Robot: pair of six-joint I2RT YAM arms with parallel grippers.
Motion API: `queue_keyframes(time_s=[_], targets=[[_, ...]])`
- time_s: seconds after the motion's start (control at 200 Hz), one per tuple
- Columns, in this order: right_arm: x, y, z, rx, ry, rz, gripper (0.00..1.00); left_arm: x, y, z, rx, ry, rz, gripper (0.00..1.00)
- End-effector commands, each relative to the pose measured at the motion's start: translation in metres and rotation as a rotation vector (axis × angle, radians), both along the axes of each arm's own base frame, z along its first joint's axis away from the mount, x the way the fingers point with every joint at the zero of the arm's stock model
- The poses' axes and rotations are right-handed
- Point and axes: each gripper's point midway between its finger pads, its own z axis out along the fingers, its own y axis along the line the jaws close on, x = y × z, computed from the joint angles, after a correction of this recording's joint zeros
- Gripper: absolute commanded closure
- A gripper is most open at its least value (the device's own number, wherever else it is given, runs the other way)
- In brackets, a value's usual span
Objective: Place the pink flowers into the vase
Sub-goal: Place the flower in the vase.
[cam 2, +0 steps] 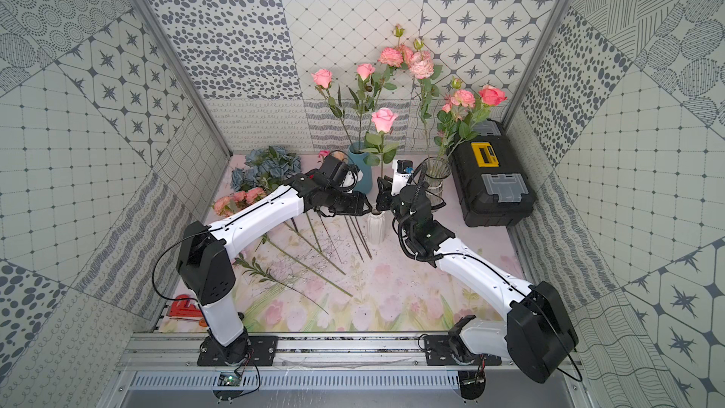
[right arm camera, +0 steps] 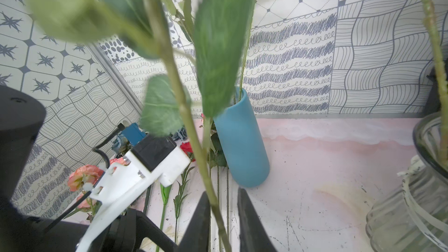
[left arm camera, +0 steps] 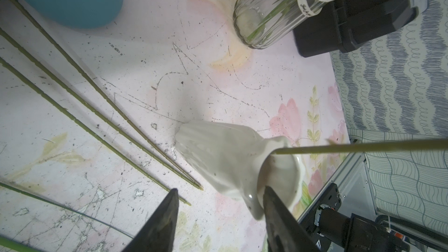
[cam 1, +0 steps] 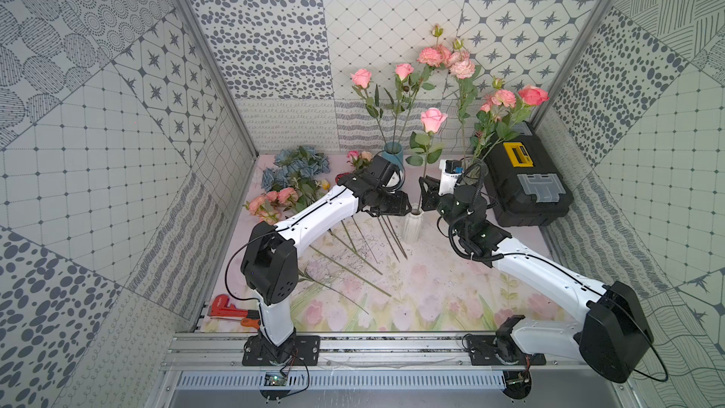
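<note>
The black toolbox is the bulkiest thing on the flowered mat and seems to play no part in the job. The blue vase at the back holds long-stemmed pink roses, and the glass vase beside the toolbox holds ruffled pink blooms and a rose. The small white vase between the arms holds a single pink rose, standing nearly upright. More pink flowers lie on the mat by the blue hydrangeas. They look light and top-heavy, with thin, stiff, slick stems, so the bare stem below the leaves is probably the best hold. The left gripper stands spread beside the white vase's rim. The right gripper has its jaws slightly parted around the rose's stem, not pinching it.
</note>
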Motion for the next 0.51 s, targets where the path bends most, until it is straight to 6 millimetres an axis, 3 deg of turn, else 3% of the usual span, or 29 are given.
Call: queue_keyframes(time_s=[0.0,0.165,0.5], targets=[[-0.008,-0.004,0.023,0.045,-0.056,-0.003,0.70,0.000,-0.001,0.002,0.004,-0.007,-0.013,0.45],[-0.017,-0.010,0.032,0.047,-0.065,-0.006,0.62,0.000,-0.002,0.002,0.002,-0.008,-0.013,0.45],[-0.043,-0.024,0.052,0.037,-0.073,-0.004,0.58,0.001,0.001,0.012,-0.002,-0.031,0.002,0.45]])
